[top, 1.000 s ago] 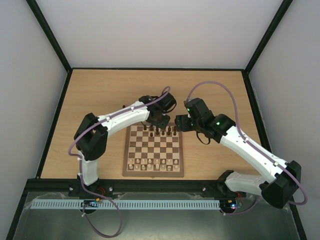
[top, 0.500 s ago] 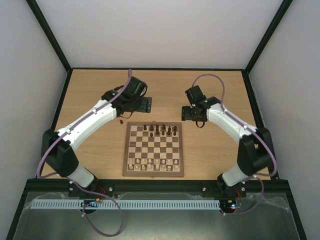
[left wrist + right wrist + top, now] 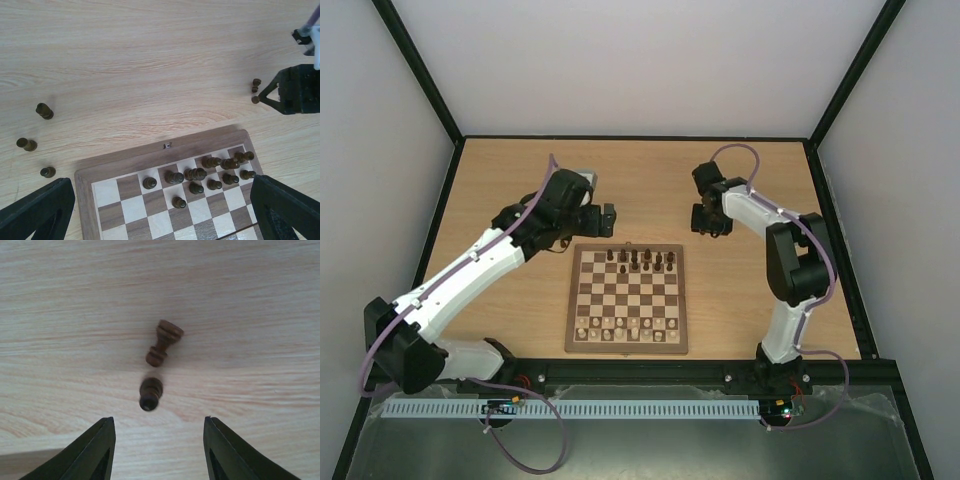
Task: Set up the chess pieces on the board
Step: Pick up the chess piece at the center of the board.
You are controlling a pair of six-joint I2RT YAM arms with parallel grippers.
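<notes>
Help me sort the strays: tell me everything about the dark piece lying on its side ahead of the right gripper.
The toppled piece is dark brown and looks like turned wood: a wide round base, a narrow waist and a rounded head. It lies on its side on the pale tabletop, base pointing away from the right gripper. Only the tabletop touches it; a second dark piece lies just short of it, apart.

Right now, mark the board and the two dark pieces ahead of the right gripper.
board [image 3: 130,167], left wrist view, on its border frame.
farther dark piece [image 3: 164,343], right wrist view, on its stem.
nearer dark piece [image 3: 150,392], right wrist view, on its body.
</notes>
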